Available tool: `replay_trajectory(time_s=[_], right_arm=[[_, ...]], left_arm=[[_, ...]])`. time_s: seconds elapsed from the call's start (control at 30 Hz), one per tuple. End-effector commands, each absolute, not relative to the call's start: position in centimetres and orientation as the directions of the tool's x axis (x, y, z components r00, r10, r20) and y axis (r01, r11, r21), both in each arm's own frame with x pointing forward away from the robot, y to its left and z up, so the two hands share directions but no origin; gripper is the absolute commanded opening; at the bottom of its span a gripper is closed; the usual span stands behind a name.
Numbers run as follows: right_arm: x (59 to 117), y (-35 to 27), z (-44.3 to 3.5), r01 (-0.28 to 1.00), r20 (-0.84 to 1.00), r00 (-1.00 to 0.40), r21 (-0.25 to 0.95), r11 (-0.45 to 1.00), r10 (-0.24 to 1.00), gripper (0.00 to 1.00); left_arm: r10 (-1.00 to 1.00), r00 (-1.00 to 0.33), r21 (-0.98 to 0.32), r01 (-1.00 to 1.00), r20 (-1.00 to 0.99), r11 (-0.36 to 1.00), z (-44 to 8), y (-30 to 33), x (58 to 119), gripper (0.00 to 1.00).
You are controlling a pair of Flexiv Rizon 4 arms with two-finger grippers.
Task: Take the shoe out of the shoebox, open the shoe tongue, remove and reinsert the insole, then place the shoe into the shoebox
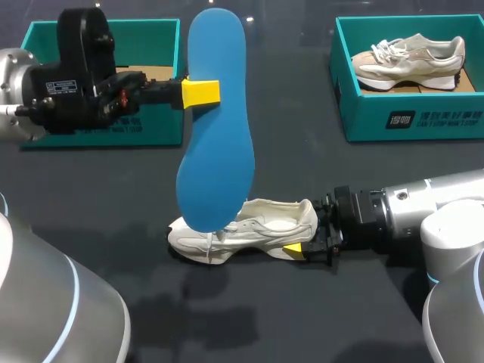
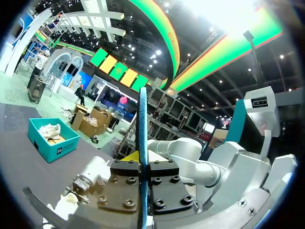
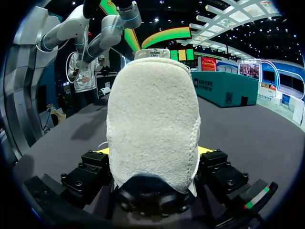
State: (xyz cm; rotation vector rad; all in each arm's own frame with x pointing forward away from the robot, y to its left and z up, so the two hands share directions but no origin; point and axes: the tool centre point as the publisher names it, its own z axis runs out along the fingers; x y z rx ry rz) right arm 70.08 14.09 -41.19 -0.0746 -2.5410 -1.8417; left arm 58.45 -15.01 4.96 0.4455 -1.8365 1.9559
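Table (image 1: 91,227): a teal shoebox (image 1: 155,125) stands at the far left, well apart from the white shoe (image 1: 265,223), which sits on its sole mid-table, toe toward my left, its heel clamped between the right gripper's (image 1: 310,231) fingers. The blue insole (image 1: 215,144) is out of the shoe and hangs upright, broad end down over the laces, with the left gripper (image 1: 200,92) pinching one edge of its upper half. Judged step: reinsertion. The next move calls for opening the right gripper and letting go of the heel, insole held still.
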Motion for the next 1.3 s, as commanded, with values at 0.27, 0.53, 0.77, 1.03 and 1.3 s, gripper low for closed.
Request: replay_trajectory(time_s=[0.27, 0.53, 0.77, 1.03, 1.3], right_arm=[[70.3, 12.4, -40.7, 0.043, 0.029, -0.999, 0.927, 0.373, 0.043, 1.00], [70.3, 11.0, -39.2, 0.020, 0.015, -1.000, 0.870, 0.493, 0.015, 1.00], [70.7, 10.4, -37.9, 0.019, 0.054, -0.998, 0.752, 0.659, -0.032, 1.00], [70.4, 10.4, -35.8, -0.004, 0.032, -0.999, 0.429, 0.903, -0.019, 1.00], [70.2, 10.5, -35.6, 0.010, 0.029, -1.000, 0.385, 0.923, -0.001, 1.00]], left_arm=[[0.081, -0.861, -0.861, -0.506, 0.502, -0.040, 4.9, -15.1, 58.4, 0.00], [0.081, -0.861, -0.861, -0.506, 0.502, -0.040, 4.9, -15.1, 58.4, 0.00], [0.081, -0.861, -0.861, -0.506, 0.502, -0.040, 4.9, -15.1, 58.4, 0.00], [0.081, -0.861, -0.861, -0.506, 0.502, -0.040, 4.9, -15.1, 58.4, 0.00], [0.081, -0.861, -0.861, -0.506, 0.502, -0.040, 4.9, -15.1, 58.4, 0.00]])
